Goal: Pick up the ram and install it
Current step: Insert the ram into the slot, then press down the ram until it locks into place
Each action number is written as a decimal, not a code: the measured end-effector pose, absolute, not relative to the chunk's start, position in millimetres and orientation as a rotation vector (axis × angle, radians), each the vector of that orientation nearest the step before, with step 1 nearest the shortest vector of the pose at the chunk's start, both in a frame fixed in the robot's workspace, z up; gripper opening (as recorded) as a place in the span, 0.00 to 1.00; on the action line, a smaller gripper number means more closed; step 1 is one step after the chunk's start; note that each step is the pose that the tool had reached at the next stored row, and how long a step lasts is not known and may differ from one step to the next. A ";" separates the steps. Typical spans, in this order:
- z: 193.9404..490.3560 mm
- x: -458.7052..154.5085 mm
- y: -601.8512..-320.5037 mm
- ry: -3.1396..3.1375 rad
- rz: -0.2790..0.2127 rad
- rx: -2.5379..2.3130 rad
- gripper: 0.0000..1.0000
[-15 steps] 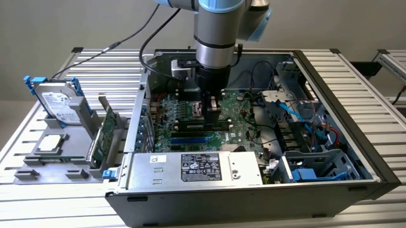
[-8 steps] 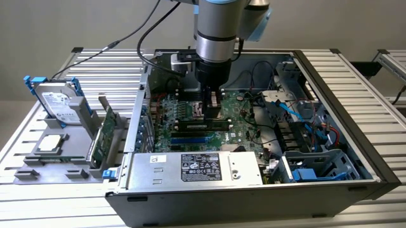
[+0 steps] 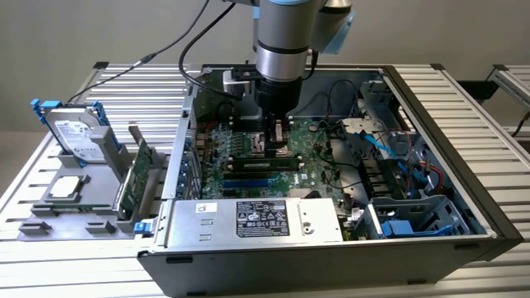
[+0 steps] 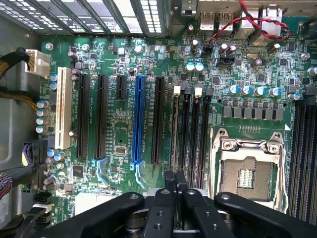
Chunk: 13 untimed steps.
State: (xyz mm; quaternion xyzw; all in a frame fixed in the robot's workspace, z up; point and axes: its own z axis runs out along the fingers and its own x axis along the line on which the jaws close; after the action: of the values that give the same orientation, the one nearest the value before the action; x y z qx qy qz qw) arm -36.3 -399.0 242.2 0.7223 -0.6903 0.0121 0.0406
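Gripper [image 4: 176, 186] fingers pressed together, poised just above the black memory slots [image 4: 190, 131] left of the CPU socket [image 4: 247, 171], centre frame, lining up over the motherboard [image 4: 124, 124].

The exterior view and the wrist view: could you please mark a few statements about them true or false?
1. The jaws are shut above the motherboard. True.
2. The hard drive lies inside the case. False: it stands in a grey holder outside, at the exterior view's left.
3. One long slot on the motherboard is blue. True.
4. The case is closed. False: its side is open and the motherboard shows.
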 end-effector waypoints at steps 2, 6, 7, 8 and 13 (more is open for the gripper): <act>242.2 -36.3 -399.0 -2.114 0.037 2.212 0.11; 242.2 -36.3 -399.0 -2.114 0.037 2.212 0.11; 242.2 -36.3 -399.0 -2.114 0.037 2.212 0.11; 242.2 -36.3 -399.0 -2.114 0.037 2.212 0.11; 242.2 -36.3 -399.0 -2.114 0.037 2.212 0.11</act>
State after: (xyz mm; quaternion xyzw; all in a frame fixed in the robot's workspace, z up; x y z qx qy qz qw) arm -36.3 -399.0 242.2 0.7223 -0.6903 0.0120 0.0407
